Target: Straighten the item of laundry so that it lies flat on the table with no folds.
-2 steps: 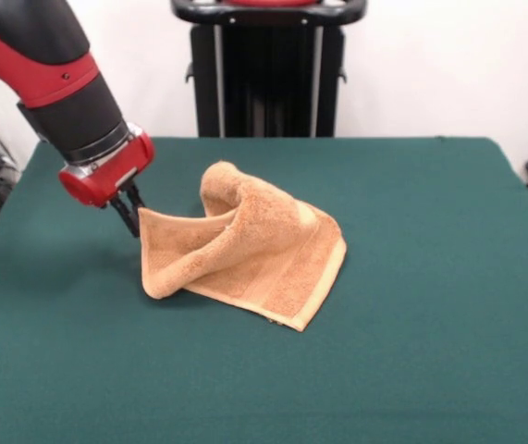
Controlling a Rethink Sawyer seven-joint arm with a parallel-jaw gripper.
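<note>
One towel (pixel 245 250), one gripper (pixel 130 215), one arm (pixel 60 83), one table (pixel 430 324); behind the table's far edge, one black pedestal (pixel 268 69) against a pale wall. Red and black arm reaching in from the upper left, slanting down and to the right, ending in a red wrist collar with dark fingers (pixel 127 211) pointing down toward the felt. Jaws pinched together on the towel's upper left corner, holding that corner lifted off the surface. Orange-tan terry cloth, lying a little left of the table's middle, well away from every edge. Not flat: left side drawn up into a raised flap at the gripper, a rounded hump standing at the far top, a deep hollow fold sagging between hump and held corner. Right and near part spread on the green cloth, tapering to a corner pointing toward the near right. Woven band visible as a smoother stripe running parallel to the near edge, with a paler hem along that edge and up the right side. Small dark speck at the nearest corner, too small to tell what. Dark green felt covering the whole tabletop, bare around the towel on all sides. At the far left and far right edges, dark clutter beyond the table, indistinct.
</note>
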